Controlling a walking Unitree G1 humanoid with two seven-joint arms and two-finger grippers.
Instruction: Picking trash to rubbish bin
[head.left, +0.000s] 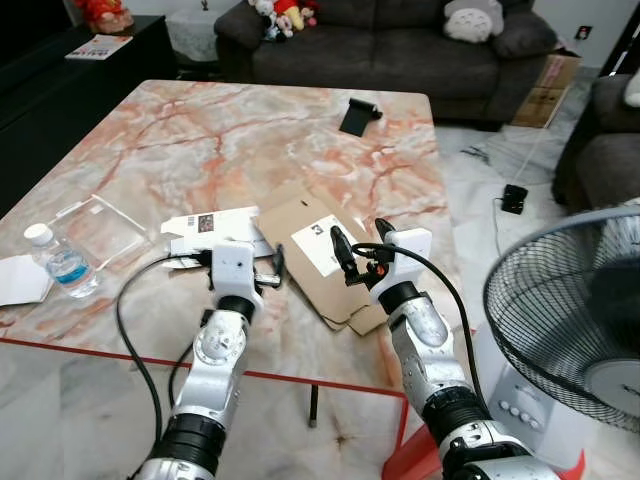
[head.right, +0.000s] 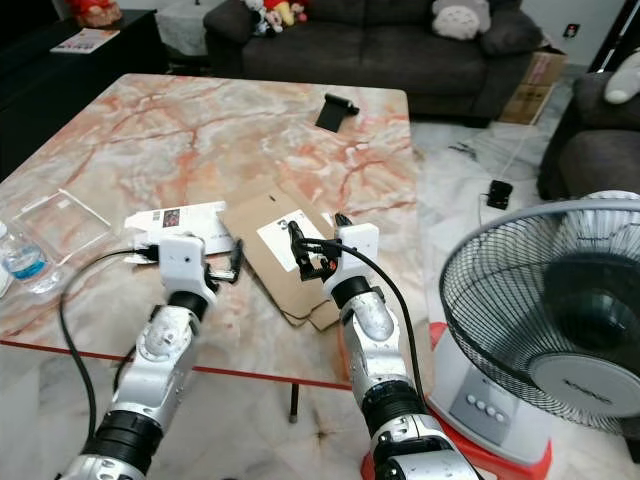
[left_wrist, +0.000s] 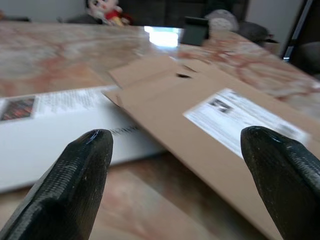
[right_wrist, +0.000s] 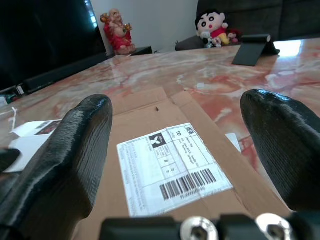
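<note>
You see the flat cardboard (head.left: 318, 255) lying near the worktop's (head.left: 200, 140) front edge. Your right gripper (head.left: 357, 252) hangs over it, jaws wide apart. Your left gripper (head.left: 262, 272) sits by the white box (head.left: 205, 228), jaws apart too. The right wrist view shows the label's barcode (right_wrist: 187, 183).

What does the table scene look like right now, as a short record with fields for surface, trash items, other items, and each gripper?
surface: marble table
trash items: flattened cardboard box with shipping label; white paper box beside it
other items: water bottle, clear plastic tray, black phone stand
left gripper: open, low over the table, facing both boxes
right gripper: open, over the cardboard's label
nearby: standing fan, sofa
</note>
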